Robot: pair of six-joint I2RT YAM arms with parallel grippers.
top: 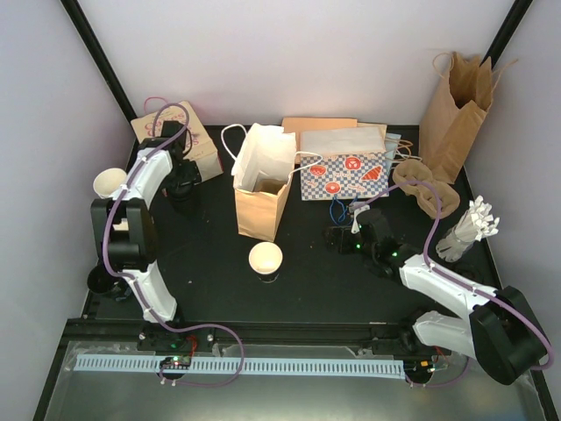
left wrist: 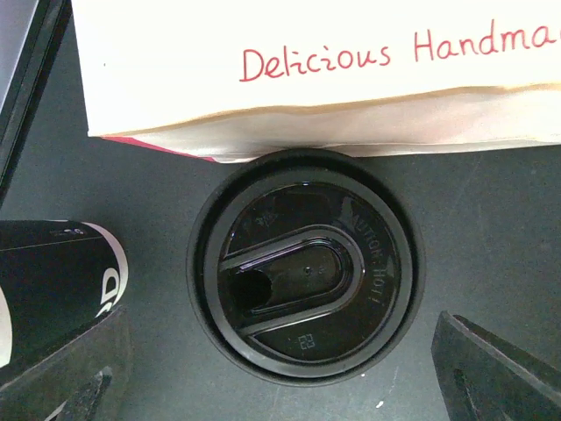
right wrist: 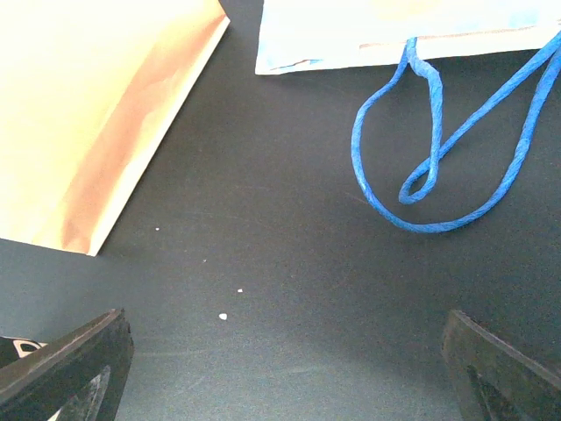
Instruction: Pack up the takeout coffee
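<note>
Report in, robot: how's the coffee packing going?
Left hand open over black lid; right hand open, empty. Lidless cup mid-table, not bagged. Nothing in the way.

Top cam sits above and behind my arm bases, looking down over the whole black table (top: 210, 263). My left wrist cam stares straight down, really close on a black lid (left wrist: 305, 267) beside the red-lettered box (left wrist: 316, 61), which sits back left in the top view. Right wrist cam hangs low over the blue cord handle (right wrist: 438, 149) and kraft bag (right wrist: 96, 114), both mid-table from above.
</note>
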